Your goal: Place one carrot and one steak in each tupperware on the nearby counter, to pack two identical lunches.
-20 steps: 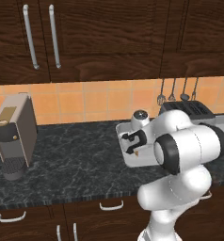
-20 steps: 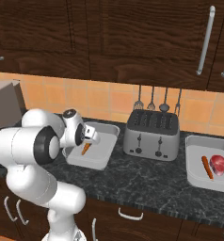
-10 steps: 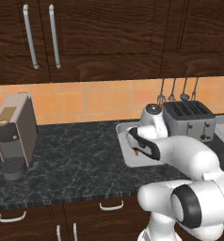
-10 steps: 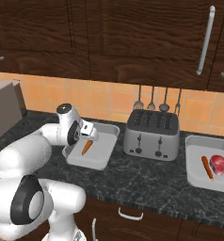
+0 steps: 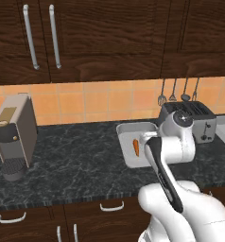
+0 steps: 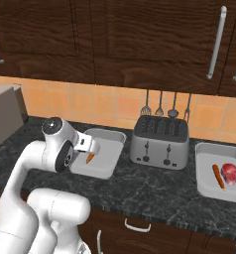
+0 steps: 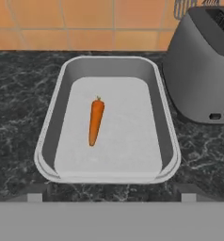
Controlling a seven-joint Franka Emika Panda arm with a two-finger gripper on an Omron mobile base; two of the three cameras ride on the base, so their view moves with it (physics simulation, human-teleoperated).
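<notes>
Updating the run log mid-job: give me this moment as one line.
tool: open, empty | carrot: in left tupperware | right tupperware: carrot plus steak | left steak: not yet placed

Carrot lies lengthwise inside tupperware, on counter; toaster just beside.

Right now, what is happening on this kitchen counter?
The white robot arm is packing lunches. One orange carrot lies alone in the light-grey rectangular tupperware left of the silver toaster. The open gripper hovers above that tray and holds nothing. The second grey tray, right of the toaster, has a carrot and a red-pink steak. The left tray lacks a steak.
</notes>
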